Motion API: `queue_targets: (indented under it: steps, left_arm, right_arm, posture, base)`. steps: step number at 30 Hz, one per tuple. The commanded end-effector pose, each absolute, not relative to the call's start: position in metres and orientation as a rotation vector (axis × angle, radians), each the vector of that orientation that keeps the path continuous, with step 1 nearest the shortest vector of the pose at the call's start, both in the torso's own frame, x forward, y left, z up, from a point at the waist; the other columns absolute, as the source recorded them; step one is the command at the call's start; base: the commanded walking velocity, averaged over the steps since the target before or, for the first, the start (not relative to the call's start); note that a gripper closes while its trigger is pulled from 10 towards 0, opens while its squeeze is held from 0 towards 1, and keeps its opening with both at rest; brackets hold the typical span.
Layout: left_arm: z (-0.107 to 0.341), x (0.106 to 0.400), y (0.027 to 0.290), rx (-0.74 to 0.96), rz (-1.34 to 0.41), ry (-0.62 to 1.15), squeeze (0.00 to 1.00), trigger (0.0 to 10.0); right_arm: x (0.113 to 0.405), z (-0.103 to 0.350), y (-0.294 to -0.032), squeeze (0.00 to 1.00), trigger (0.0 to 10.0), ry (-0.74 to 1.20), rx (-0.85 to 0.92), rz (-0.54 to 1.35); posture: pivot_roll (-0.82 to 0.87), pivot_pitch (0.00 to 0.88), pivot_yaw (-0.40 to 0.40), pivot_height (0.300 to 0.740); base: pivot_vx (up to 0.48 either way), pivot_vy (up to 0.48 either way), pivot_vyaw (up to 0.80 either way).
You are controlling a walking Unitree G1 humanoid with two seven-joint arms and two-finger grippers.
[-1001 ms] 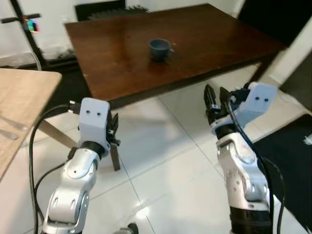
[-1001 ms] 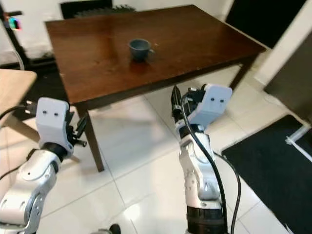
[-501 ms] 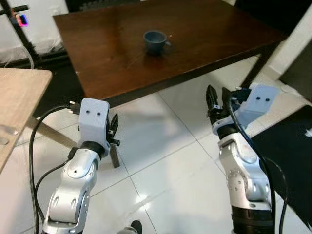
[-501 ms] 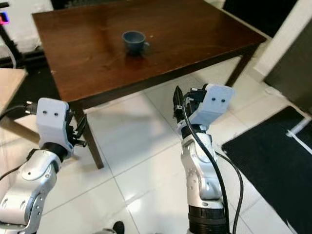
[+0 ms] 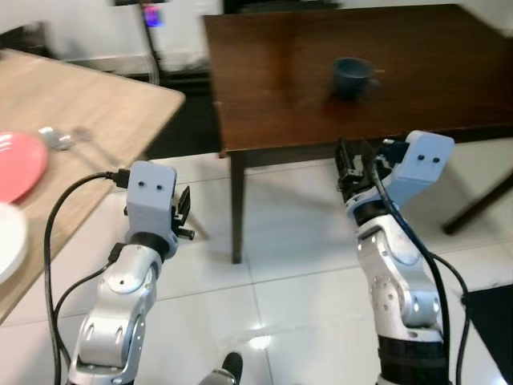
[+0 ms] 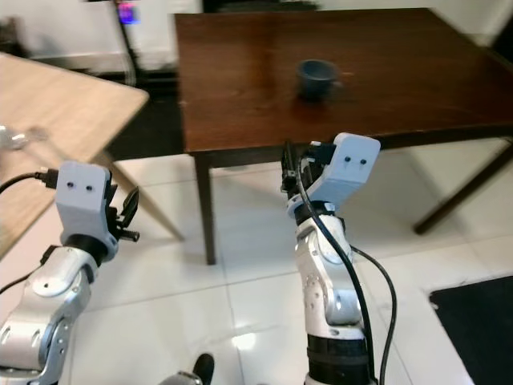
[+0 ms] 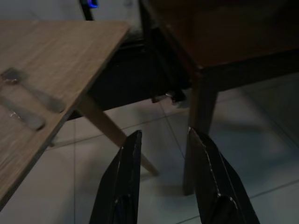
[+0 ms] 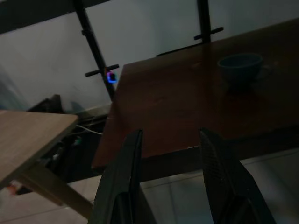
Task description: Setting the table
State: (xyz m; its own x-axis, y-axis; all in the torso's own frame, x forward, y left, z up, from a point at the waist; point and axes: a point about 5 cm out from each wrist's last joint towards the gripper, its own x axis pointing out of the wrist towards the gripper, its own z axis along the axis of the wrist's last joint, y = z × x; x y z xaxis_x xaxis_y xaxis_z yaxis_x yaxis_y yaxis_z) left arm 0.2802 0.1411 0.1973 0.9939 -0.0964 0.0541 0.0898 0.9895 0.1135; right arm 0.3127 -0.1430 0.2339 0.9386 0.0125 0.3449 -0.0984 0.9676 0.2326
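A blue cup [image 5: 351, 74] stands on the dark wooden table [image 5: 272, 96] ahead to the right. On the light wooden table [image 5: 104, 112] at my left lie a pink plate [image 5: 16, 164], part of a white plate [image 5: 5, 253] and two spoons [image 7: 28, 95]. My left gripper [image 5: 183, 215] hangs open and empty over the tiled floor, between the two tables. My right gripper [image 5: 353, 160] is raised in front of the dark table's near edge, open and empty, fingers pointing toward the cup [image 8: 240, 67].
The dark table's corner leg [image 5: 236, 208] stands on the white tiles between my arms. A slanted leg of the light table [image 7: 112, 137] reaches the floor near it. A black stand with a glowing light [image 5: 152, 14] is behind. A black mat [image 6: 481, 313] lies at the right.
The camera has swung left: the dark table and cup slid right in view, and the light table with plates and spoons came in. Both arms keep their pose.
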Motion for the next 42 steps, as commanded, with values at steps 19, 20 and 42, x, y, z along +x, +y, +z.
queue_targets:
  steps: [19,20,42]
  left_arm:
    - [0.193,0.28,0.145,0.125,-0.08,-0.028,0.0,10.0]
    - [0.193,0.28,0.145,0.127,-0.078,-0.027,0.0,10.0]
    - [0.22,0.297,0.176,0.282,-0.046,-0.081,0.0,10.0]
  right_arm:
    - [0.312,0.228,-0.142,0.0,10.0,-0.326,0.254,0.049]
    - [0.312,0.228,-0.142,0.0,10.0,-0.326,0.254,0.05]
    - [0.312,0.23,-0.142,0.0,10.0,-0.342,0.282,0.044]
  posture:
    - [0.06,0.136,0.041,0.74]
    - [0.06,0.136,0.041,0.74]
    - [0.07,0.126,0.045,0.74]
  base:
    - [0.0,0.0,0.78]
    - [0.0,0.0,0.78]
    - [0.026,0.0,0.52]
